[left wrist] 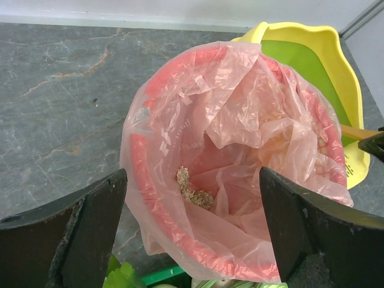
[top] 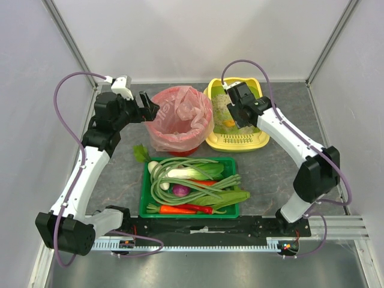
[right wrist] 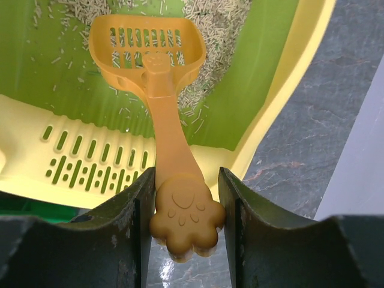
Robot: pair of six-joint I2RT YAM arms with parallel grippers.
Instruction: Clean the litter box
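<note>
Closest in, the green tray point(top: 144, 192) of veggies sits dead centre just past the arm bases. There's bare grey worktop point(top: 282, 174) on both sides of it, way more on the right, so that's where the moving room is. Behind it the red bin point(top: 180, 147) with its pink bag point(top: 180, 114) is nearly up against the tray's far edge, so that gap is tight. The left gripper point(left wrist: 192, 180) hangs at the bin's left rim, jaws wide apart with nothing between them. Down at the bottom of the bag there's a small clump of litter point(left wrist: 193, 191). Just right of the bin, so close I can't tell if the bag touches it, is the litter box point(top: 262, 141): yellow, green lining, parked right of centre near the back wall. The right gripper point(right wrist: 187, 180) is clamped on the paw-shaped handle end of an orange scoop point(right wrist: 168, 138). The scoop's slotted head is inside the box over the green lining, next to a spread of pale litter pellets point(right wrist: 216, 24).
</note>
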